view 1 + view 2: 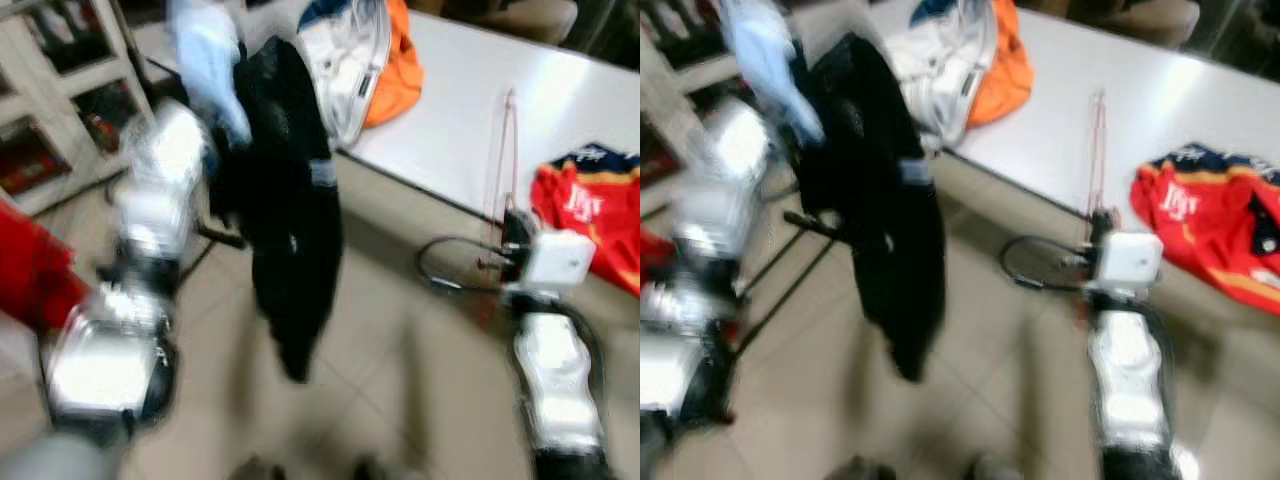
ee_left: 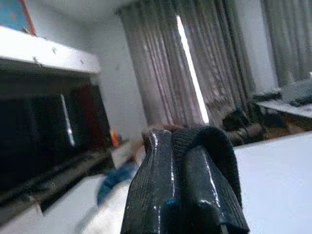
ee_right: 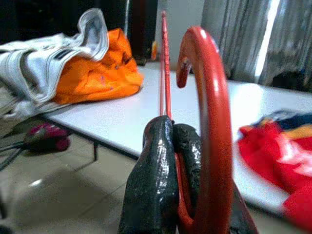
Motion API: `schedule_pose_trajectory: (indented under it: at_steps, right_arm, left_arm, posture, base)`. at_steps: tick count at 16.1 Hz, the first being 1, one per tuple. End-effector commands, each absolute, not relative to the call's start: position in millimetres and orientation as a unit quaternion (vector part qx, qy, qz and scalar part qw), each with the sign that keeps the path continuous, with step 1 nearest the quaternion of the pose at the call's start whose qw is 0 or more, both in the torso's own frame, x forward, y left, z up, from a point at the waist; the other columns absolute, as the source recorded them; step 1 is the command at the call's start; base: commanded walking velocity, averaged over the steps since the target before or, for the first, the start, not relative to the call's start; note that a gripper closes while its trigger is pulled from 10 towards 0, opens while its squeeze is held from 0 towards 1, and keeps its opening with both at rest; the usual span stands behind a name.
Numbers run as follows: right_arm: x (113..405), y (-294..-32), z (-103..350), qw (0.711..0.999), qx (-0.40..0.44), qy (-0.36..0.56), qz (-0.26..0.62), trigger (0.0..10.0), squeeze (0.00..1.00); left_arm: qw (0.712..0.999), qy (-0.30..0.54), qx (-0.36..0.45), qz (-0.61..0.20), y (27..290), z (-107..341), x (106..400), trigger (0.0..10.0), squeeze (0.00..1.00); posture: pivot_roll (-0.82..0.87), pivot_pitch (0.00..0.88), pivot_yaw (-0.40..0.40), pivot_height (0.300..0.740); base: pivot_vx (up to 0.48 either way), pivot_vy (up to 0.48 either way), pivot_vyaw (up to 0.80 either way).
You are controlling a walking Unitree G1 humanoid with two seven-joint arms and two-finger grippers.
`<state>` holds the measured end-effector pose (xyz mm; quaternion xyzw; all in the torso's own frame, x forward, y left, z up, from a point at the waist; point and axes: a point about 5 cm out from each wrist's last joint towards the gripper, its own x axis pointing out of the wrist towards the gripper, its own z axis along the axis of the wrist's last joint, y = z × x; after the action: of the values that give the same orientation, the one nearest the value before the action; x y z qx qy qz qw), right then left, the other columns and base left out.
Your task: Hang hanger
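Your right gripper [image 3: 168, 161] jaws pinch the red hanger [image 3: 207, 122]; left gripper [image 2: 183, 180] jaws pinch the black garment [image 1: 290, 210], which could slip while walking.

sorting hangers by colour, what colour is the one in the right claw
Red; the hanger shows best in the right wrist view, pinched in the right claw.

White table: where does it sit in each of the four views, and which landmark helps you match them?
Left eye view: white table, upper right.
Right eye view: upper middle and right.
Left wrist view: probably the pale surface, lower right.
Right wrist view: across the middle, behind the red hanger.
Shared landmark: the orange garment on the table, also seen at and.
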<state>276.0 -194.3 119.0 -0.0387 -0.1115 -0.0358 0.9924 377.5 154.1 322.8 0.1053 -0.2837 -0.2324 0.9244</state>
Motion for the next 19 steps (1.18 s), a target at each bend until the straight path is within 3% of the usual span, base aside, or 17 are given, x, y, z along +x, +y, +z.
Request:
schedule_pose_trajectory:
  at_steps: [1, 3, 6, 10, 15, 17, 19]
  right_arm:
    - [275.3, -198.3, 121.8, 0.992, -0.046, -0.11, -0.046, 0.0, 0.0]
    - [278.1, -192.3, 121.8, 0.992, -0.044, -0.108, -0.04, 0.0, 0.0]
    - [279.5, -188.5, 122.6, 0.993, -0.043, -0.104, -0.036, 0.0, 0.0]
    - [278.4, -183.0, 118.9, 0.994, -0.052, -0.091, -0.008, 0.0, 0.0]
    - [272.9, -171.3, 118.0, 0.994, -0.05, -0.099, 0.006, 0.0, 0.0]
    - [267.0, -168.9, 117.3, 0.993, -0.053, -0.104, 0.006, 0.0, 0.0]
    - [260.9, -168.0, 114.1, 0.994, -0.047, -0.099, 0.003, 0.0, 0.0]
  left_arm:
    - [0.912, -0.302, 0.116, -0.252, 142.8, 343.5, 383.3, 10.0, 0.0]
    - [0.911, -0.277, 0.143, -0.269, 128.6, 351.8, 396.1, 10.0, 0.0]
    - [0.923, -0.242, 0.12, -0.275, 116.8, 350.2, 406.6, 10.0, 0.0]
    - [0.915, -0.275, 0.139, -0.261, 89.6, 395.3, 405.1, 10.0, 0.0]
    - [0.915, -0.312, 0.187, -0.173, 91.2, 462.1, 391.5, 10.0, 0.0]
    - [0.92, -0.321, 0.193, -0.113, 103.4, 482.1, 386.5, 10.0, 0.0]
    - [0.923, -0.32, 0.214, -0.003, 130.2, 489.9, 386.2, 10.0, 0.0]
  posture:
    - [-0.21, 0.086, 0.041, 0.74]
    - [-0.23, 0.08, 0.052, 0.74]
    - [-0.24, 0.075, 0.048, 0.74]
    - [-0.25, 0.068, 0.031, 0.74]
    - [-0.29, 0.06, 0.074, 0.74]
    - [-0.31, 0.064, 0.09, 0.74]
    - [-0.34, 0.076, 0.115, 0.74]
  base:
    - [0.45, 0.0, -0.78]
    - [0.45, 0.0, -0.78]
    - [0.451, 0.0, -0.78]
    - [0.45, 0.0, -0.78]
    - [0.444, 0.0, -0.8]
    - [0.435, 0.0, 0.0]
    - [0.39, 0.277, 0.0]
